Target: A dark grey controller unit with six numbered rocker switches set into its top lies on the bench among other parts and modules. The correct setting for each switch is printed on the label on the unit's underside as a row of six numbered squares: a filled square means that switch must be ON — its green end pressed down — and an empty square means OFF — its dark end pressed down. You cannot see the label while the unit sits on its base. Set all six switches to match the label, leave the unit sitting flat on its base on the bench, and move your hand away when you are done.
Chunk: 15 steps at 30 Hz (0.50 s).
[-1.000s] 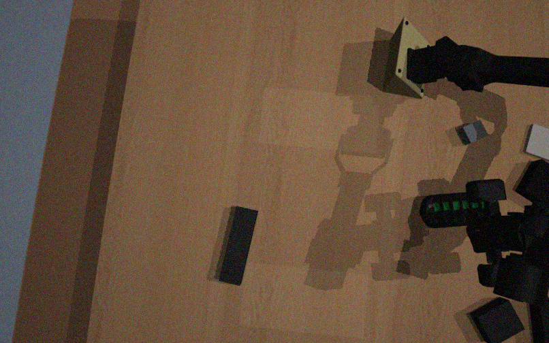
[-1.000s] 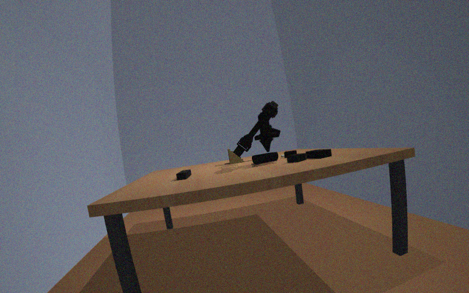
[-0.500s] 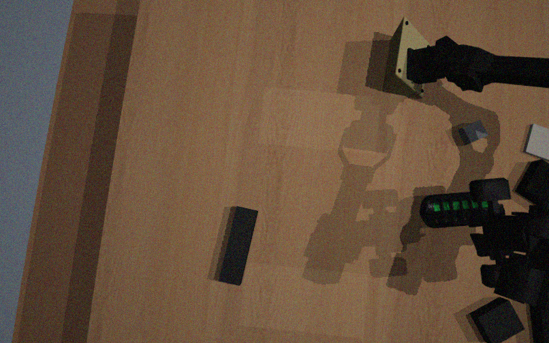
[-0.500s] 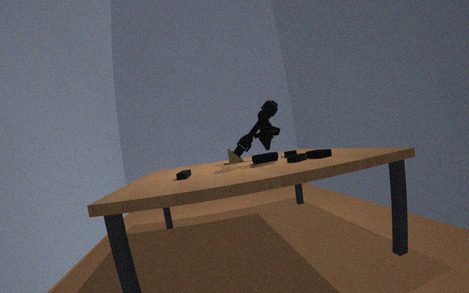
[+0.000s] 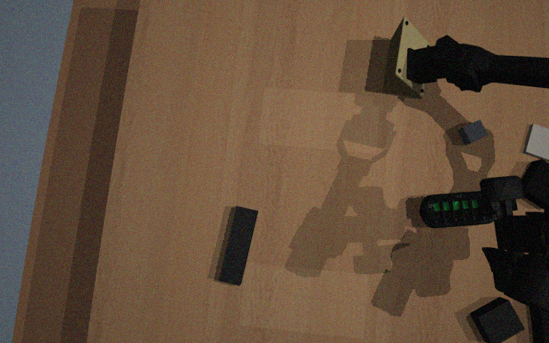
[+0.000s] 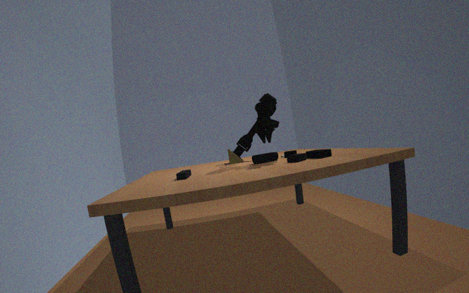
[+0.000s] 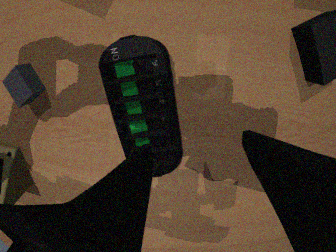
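Note:
The dark grey controller unit (image 5: 429,218) (image 6: 265,158) (image 7: 167,115) lies on its base on the bench, switches facing up. In the wrist view a row of green switch ends runs along its left side beside the ON mark, with small numbers along the right. Several green ends show; the unit's near end is partly hidden by the left finger. The label underneath is out of sight. My gripper (image 6: 266,142) (image 7: 196,144) is open and empty, its fingers apart above the unit's near end. The left fingertip overlaps the unit in the wrist view; the right one is over bench beside it.
A pale yellow angled bracket (image 5: 402,56) (image 6: 234,157) stands with a black arm part against it. A small blue-grey block (image 5: 474,131) (image 7: 24,85), a white piece (image 5: 539,141), a dark box (image 5: 496,321) and a long black block (image 5: 238,246) (image 6: 183,174) lie on the bench.

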Available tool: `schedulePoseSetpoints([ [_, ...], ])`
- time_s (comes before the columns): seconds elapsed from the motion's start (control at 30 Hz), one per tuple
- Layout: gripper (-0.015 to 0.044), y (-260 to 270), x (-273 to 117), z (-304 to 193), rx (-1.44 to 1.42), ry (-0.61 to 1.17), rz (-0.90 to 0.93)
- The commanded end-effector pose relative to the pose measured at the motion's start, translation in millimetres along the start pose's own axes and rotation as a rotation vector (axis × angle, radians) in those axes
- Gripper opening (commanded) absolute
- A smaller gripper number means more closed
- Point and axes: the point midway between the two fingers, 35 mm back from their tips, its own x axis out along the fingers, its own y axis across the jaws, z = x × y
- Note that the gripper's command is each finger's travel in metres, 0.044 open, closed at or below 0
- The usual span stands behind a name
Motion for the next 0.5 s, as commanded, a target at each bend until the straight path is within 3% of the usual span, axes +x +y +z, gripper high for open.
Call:
schedulePoseSetpoints([
  [0.0,0.0079,0.4,-0.4,-0.4,-0.001,0.001,0.003],
  [0.1,0.0000,0.4,-0.4,-0.4,-0.001,0.001,0.003],
  [0.43,0.0000,0.4,-0.4,-0.4,-0.001,0.001,0.003],
  [0.47,0.0026,-0.1,-0.5,-0.1,0.000,0.000,0.000],
])
